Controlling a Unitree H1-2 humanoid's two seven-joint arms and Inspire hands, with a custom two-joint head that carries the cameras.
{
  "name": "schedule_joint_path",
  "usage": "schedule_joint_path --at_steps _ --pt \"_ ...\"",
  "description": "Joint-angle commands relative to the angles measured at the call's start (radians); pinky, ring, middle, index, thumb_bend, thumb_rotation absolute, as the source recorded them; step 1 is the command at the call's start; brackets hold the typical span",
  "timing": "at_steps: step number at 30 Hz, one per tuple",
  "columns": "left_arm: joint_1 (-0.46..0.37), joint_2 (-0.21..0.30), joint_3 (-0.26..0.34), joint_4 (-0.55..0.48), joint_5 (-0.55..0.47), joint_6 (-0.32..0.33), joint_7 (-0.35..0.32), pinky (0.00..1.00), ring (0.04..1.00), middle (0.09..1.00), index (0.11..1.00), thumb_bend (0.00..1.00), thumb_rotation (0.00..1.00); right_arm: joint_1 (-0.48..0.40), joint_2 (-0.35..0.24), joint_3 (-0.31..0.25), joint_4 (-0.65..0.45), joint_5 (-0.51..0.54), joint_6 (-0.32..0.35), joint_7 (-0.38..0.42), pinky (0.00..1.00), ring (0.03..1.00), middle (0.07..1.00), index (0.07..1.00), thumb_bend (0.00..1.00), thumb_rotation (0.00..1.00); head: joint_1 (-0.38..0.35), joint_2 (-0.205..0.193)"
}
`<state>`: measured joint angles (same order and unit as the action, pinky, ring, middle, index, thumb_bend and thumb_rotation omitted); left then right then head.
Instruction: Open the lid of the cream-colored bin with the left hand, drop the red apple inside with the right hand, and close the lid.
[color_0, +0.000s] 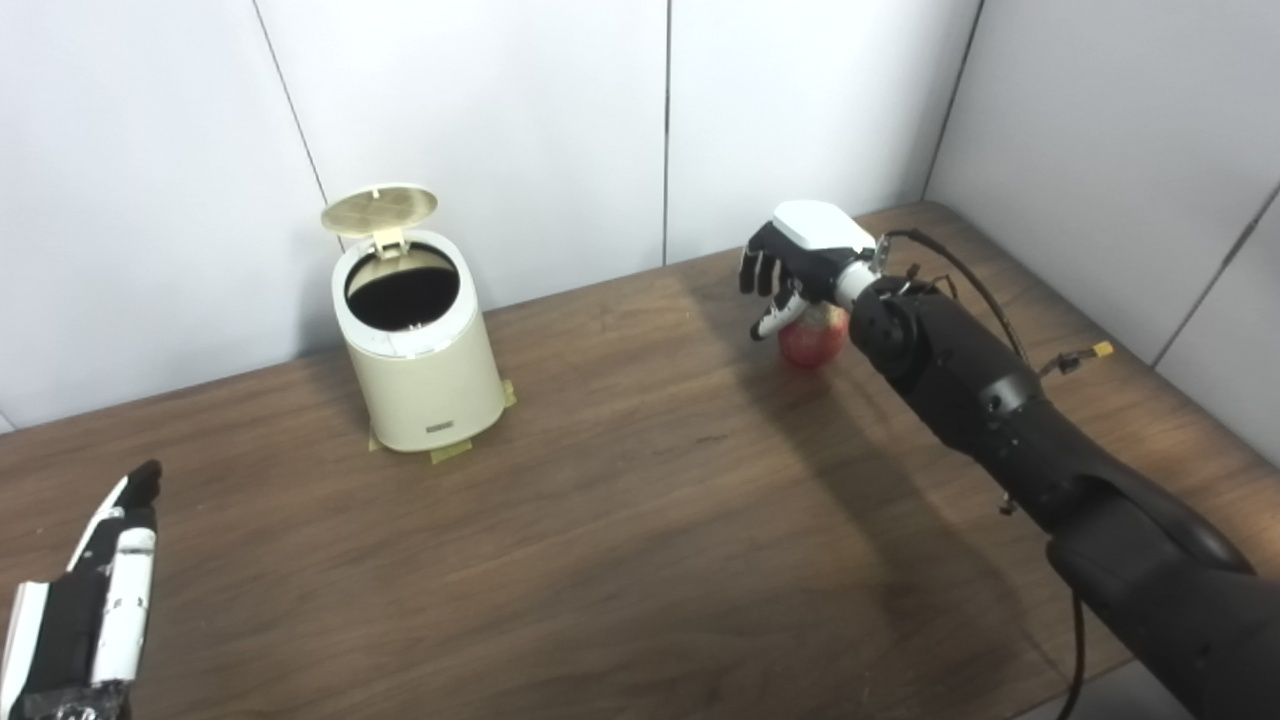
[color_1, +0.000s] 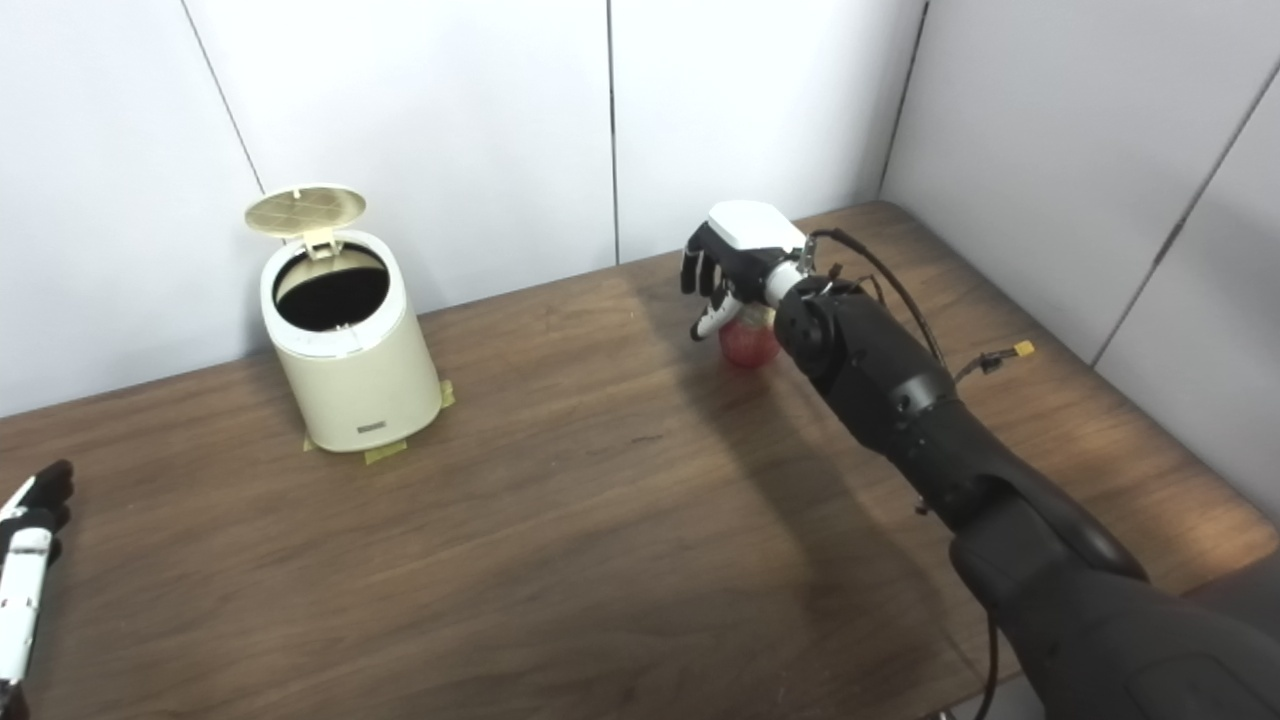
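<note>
The cream-colored bin (color_0: 425, 385) stands upright at the back left of the wooden table, its round lid (color_0: 380, 208) tipped up and the dark inside showing. A red apple (color_0: 812, 342) rests on the table at the back right. My right hand (color_0: 800, 260) hovers just over the apple, fingers apart and curled down past its left side, not closed around it. My left hand (color_0: 95, 600) is held up over the near left corner, fingers straight and apart, holding nothing, well away from the bin.
Yellow tape strips (color_0: 450, 452) hold the bin's base to the table (color_0: 640, 520). White wall panels rise behind the table and along its right side. A cable with a yellow plug (color_0: 1100, 350) hangs off my right forearm.
</note>
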<state>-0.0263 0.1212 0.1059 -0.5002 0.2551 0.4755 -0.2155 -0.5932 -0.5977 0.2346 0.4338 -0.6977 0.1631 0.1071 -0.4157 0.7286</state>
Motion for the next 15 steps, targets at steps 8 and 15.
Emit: schedule_joint_path --at_steps 8,15 --pt "-0.033 0.003 -0.003 -0.003 -0.006 -0.006 0.018 1.00 1.000 0.962 0.983 0.21 0.99 -0.081 -0.047 -0.019 -0.175 0.036 0.124 0.193 0.38 0.512 0.606 0.717 0.93 0.21 0.001 0.000" --pt "-0.032 0.006 -0.005 0.000 -0.006 -0.007 0.026 1.00 1.000 0.960 0.984 0.22 0.98 -0.091 -0.093 0.019 -0.235 -0.019 0.167 0.300 0.40 0.529 0.613 0.748 0.97 0.28 0.000 0.000"
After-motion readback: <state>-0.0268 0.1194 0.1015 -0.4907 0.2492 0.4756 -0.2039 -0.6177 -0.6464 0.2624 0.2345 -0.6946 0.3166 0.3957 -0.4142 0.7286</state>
